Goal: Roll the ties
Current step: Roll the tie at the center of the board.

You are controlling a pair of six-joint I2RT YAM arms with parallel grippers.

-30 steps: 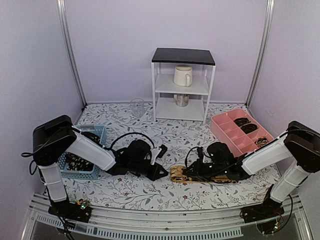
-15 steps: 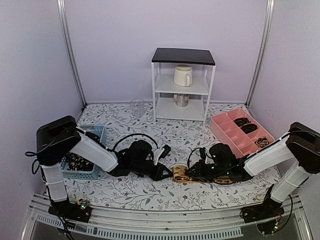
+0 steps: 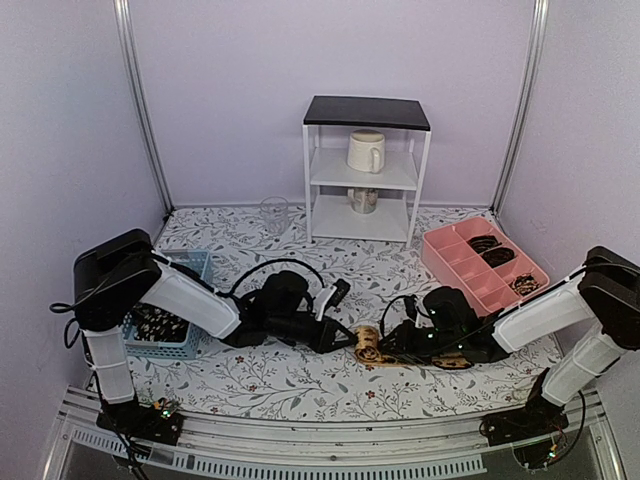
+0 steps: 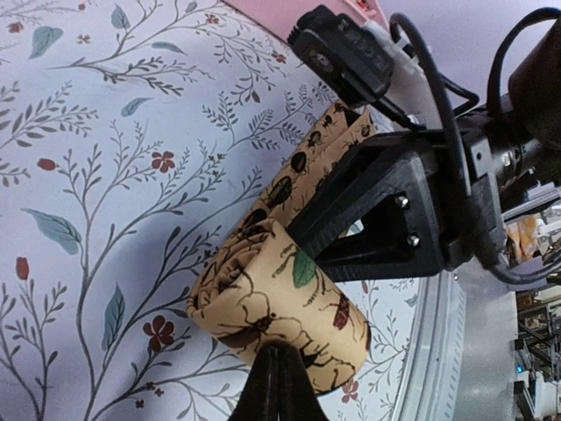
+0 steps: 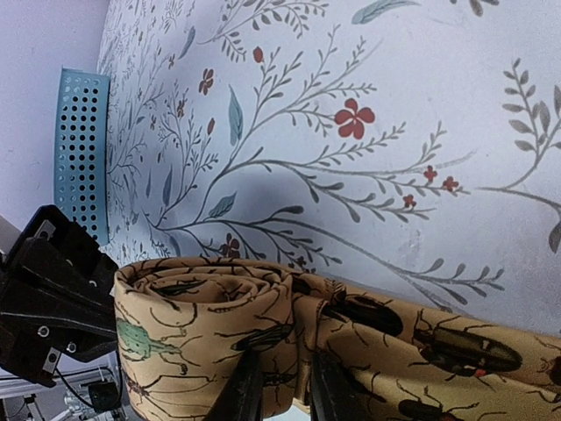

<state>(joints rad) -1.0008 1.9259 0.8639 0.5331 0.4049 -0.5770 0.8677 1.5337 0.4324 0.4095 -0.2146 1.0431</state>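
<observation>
1. Tan-orange fabric with a dark brown beetle print, the tan tie (image 3: pixel 371 345) lies on the floral tablecloth (image 3: pixel 300 385), toward the near middle of the table. Its left end is wound into a thick roll and its flat tail runs off to the right under the right arm.
2. The left gripper (image 3: pixel 338 337) sits just left of the roll with its fingers pressed together and nothing between them. In the left wrist view the joined tips (image 4: pixel 277 386) meet the edge of the roll (image 4: pixel 280 307).
3. The right gripper (image 5: pixel 282 395) sits just right of the roll. Its fingers (image 5: pixel 245 395) stand a narrow way apart, pinching a fold of the tie where the flat tail meets the roll.
4. The two grippers face each other with the roll between them.
5. A blue mesh basket (image 3: pixel 190 262) holding dark ties stands far left, well apart from the roll.
6. A pink divided tray (image 3: pixel 455 262) stands far right, with dark rolled ties in its compartments.
</observation>
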